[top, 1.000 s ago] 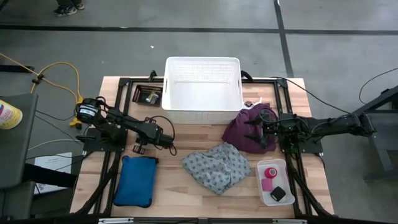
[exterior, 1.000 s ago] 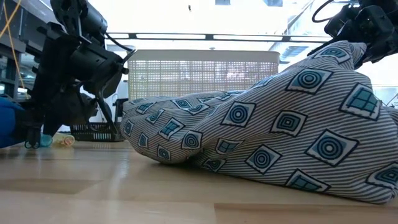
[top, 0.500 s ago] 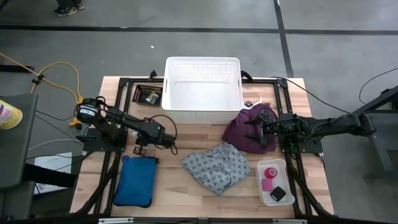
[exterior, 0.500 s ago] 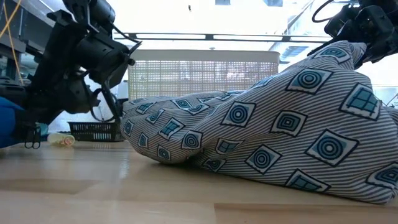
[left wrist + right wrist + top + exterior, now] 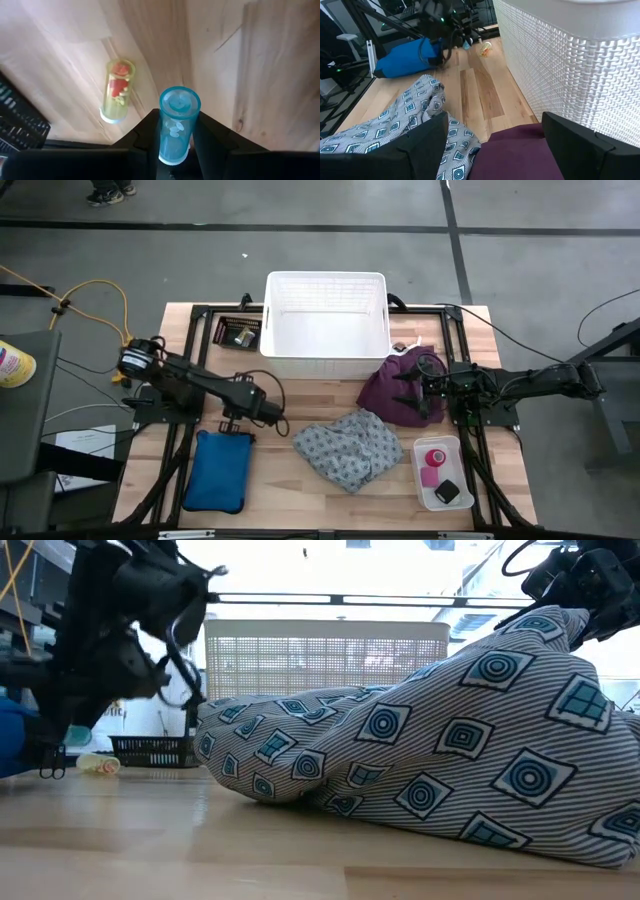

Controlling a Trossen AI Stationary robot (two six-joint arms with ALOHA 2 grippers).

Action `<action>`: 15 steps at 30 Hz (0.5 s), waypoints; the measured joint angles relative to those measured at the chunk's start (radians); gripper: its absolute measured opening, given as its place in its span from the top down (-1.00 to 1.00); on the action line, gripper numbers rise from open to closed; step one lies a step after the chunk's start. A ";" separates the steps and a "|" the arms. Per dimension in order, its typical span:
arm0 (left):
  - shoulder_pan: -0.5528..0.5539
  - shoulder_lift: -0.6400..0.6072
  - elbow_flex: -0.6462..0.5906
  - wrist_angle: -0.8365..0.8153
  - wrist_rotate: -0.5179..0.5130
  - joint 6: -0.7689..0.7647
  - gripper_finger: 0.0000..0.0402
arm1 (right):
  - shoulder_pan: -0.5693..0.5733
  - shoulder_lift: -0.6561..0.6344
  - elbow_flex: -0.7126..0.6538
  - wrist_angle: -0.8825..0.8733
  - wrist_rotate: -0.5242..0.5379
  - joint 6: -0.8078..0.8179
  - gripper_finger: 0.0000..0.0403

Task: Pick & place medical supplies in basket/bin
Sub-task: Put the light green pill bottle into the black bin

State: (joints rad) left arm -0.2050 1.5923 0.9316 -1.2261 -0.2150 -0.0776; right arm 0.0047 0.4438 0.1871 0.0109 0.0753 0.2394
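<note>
In the left wrist view my left gripper is shut on a small clear blue bottle with white pills in it. A second small bottle, yellowish, lies on its side on the wood below. From above, my left gripper hangs just beyond the blue pouch's far edge. The white basket stands at the table's far middle. A purple cloth and a grey patterned cloth lie near it. My right gripper is open over the purple cloth. My left gripper pinches the blue bottle's side walls between its two fingers. The fingers point steeply down and lie along the bottle. The bottle's round end sticks out past the fingertips. It hangs clear of the table.
A blue pouch lies at the near left. A small dark tray sits left of the basket. A clear tray at the near right holds a pink tape roll and a small black block.
My left gripper has risen from the table with the blue bottle, which is now lifted clear. It has also drifted a little toward the table's near edge. The yellowish bottle has stayed on the wood.
</note>
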 joint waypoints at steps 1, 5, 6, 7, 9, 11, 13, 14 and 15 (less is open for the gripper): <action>-0.004 -0.014 0.003 0.002 -0.001 -0.009 0.54 | 0.000 0.000 0.000 0.000 0.000 0.000 -0.53; -0.008 -0.089 0.007 0.016 -0.007 -0.046 0.54 | 0.000 0.000 0.000 0.000 0.000 0.000 -0.53; -0.008 -0.112 0.007 0.024 -0.012 -0.052 0.55 | 0.000 0.000 0.000 0.000 0.000 0.000 -0.53; -0.007 -0.135 0.007 0.032 -0.023 -0.058 0.55 | 0.000 0.000 0.000 0.000 0.000 0.000 -0.53; -0.001 -0.183 0.007 0.045 -0.047 -0.067 0.55 | 0.000 0.000 0.000 0.000 0.000 0.000 -0.53; 0.010 -0.229 0.007 0.050 -0.085 -0.095 0.55 | 0.000 0.000 0.000 0.000 0.000 0.000 -0.53; 0.030 -0.273 0.007 0.047 -0.121 -0.130 0.55 | 0.000 0.000 0.000 0.000 0.000 0.000 -0.53; 0.042 -0.292 0.007 0.048 -0.135 -0.148 0.55 | 0.000 0.000 0.000 0.000 0.000 0.000 -0.53; 0.056 -0.310 0.007 0.048 -0.146 -0.164 0.55 | 0.000 0.000 0.000 0.000 0.000 0.000 -0.53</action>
State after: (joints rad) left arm -0.1488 1.2826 0.9386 -1.1778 -0.3608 -0.2415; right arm 0.0048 0.4439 0.1871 0.0109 0.0753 0.2394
